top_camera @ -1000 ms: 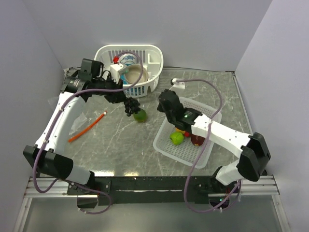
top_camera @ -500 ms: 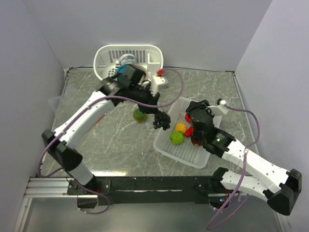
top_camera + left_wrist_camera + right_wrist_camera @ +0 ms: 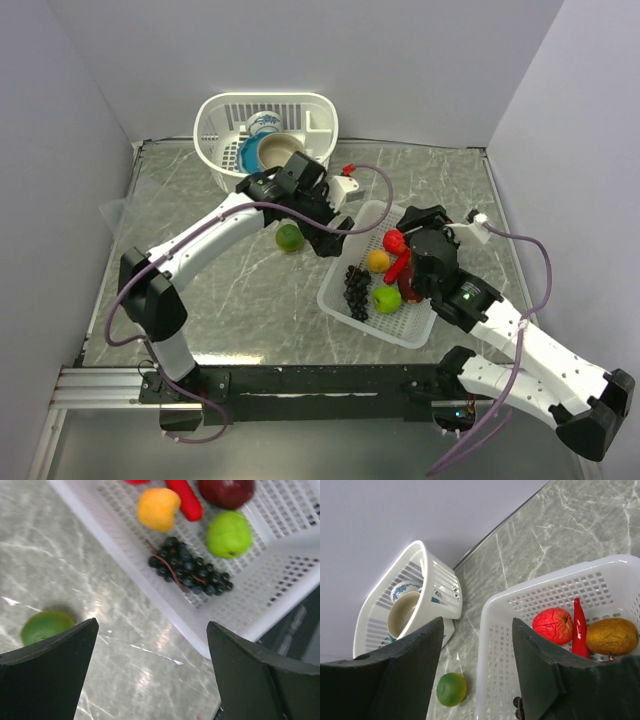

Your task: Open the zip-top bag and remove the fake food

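The dark purple grapes (image 3: 356,290) lie in the flat white tray (image 3: 335,302), beside an orange fruit (image 3: 378,261), a green fruit (image 3: 387,298), a red chili (image 3: 402,266) and a dark red apple (image 3: 411,287). My left gripper (image 3: 335,235) hangs open and empty over the tray's left rim (image 3: 150,592), with the grapes (image 3: 190,572) just beyond its fingers. A lime (image 3: 289,237) rests on the table to the tray's left. My right gripper (image 3: 418,226) hovers open and empty over the tray's far end. The clear zip-top bag (image 3: 113,213) lies crumpled by the left wall.
A white mesh basket (image 3: 222,118) at the back holds a blue bowl and a beige bowl (image 3: 280,150). The right wrist view shows that basket (image 3: 427,570), the lime (image 3: 451,689) and a red apple (image 3: 552,625) in the tray. Walls close in on three sides.
The left arm swung right with the grapes, opened its gripper, and the grapes now lie in the tray. The right gripper has opened and the right arm shifted slightly.
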Controlling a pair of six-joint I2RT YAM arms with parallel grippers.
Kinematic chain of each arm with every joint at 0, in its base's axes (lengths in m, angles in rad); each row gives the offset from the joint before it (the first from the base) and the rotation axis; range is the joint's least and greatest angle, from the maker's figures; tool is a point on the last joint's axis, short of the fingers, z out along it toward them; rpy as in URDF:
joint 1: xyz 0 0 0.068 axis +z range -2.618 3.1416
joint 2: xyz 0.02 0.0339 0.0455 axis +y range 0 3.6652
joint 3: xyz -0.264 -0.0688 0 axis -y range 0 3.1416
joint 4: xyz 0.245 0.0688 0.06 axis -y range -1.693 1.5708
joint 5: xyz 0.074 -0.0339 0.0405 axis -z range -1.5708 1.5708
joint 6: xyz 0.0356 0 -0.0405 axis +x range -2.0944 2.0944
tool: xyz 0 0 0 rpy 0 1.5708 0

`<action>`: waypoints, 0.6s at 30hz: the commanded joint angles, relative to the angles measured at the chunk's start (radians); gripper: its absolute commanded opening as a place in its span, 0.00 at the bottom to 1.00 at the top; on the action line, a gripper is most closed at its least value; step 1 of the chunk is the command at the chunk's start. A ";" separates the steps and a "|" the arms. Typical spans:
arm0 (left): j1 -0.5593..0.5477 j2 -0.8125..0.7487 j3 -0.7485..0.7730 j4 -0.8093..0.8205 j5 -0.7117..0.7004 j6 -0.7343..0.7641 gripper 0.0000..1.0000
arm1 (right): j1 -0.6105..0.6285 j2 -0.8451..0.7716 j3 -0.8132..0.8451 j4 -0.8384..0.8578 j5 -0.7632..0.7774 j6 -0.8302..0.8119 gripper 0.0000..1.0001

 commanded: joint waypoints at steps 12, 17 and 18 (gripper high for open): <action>0.303 -0.016 -0.391 0.428 -0.196 -0.015 0.97 | -0.029 0.083 0.007 0.060 -0.036 -0.049 0.93; 0.302 0.066 -0.307 0.422 -0.138 -0.015 0.97 | -0.031 0.080 -0.014 0.106 -0.044 -0.104 1.00; 0.302 0.095 -0.298 0.410 -0.127 -0.012 0.97 | -0.031 0.083 -0.017 0.108 -0.042 -0.110 1.00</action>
